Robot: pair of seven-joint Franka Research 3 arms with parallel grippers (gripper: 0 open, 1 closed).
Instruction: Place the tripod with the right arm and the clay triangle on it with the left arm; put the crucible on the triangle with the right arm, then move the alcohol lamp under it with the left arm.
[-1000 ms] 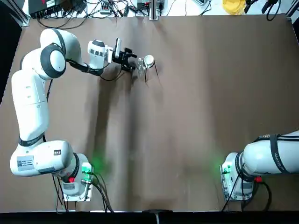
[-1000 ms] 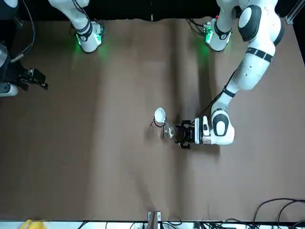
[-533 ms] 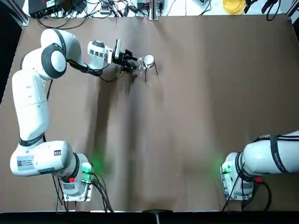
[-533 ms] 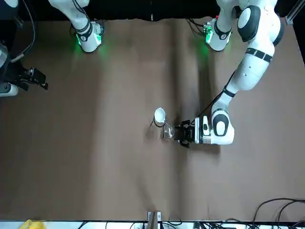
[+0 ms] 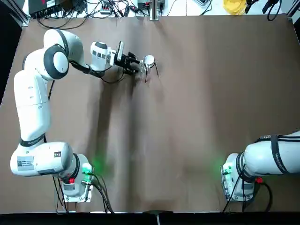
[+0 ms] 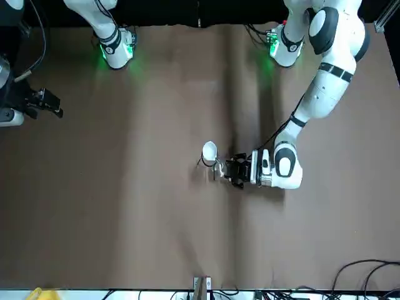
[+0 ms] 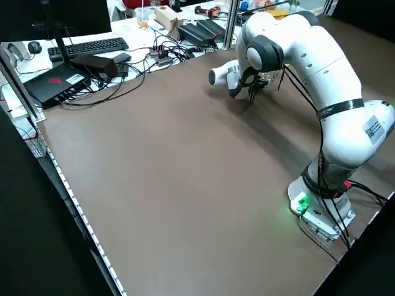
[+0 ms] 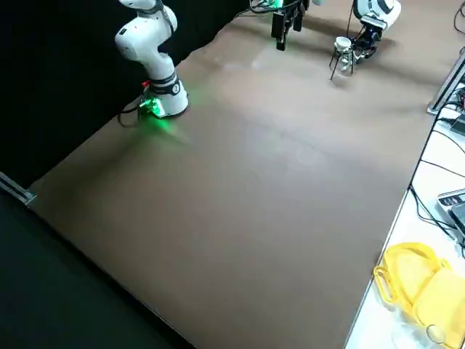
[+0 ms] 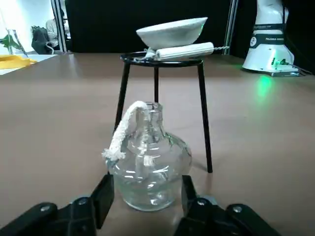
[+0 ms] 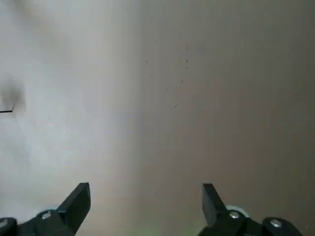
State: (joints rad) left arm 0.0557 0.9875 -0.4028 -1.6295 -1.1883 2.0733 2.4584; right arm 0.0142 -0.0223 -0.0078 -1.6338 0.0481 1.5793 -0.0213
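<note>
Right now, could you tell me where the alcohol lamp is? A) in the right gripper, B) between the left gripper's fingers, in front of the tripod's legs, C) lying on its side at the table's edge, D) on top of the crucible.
B: the left wrist view shows the alcohol lamp upright between the left gripper fingers, just short of the tripod carrying the crucible.

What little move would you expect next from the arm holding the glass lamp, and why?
Probably a short push forward. The left gripper has its jaws on either side of the alcohol lamp, which stands on the table just short of the tripod. The crucible already sits on the clay triangle above, so the lamp only needs sliding between the legs.
</note>
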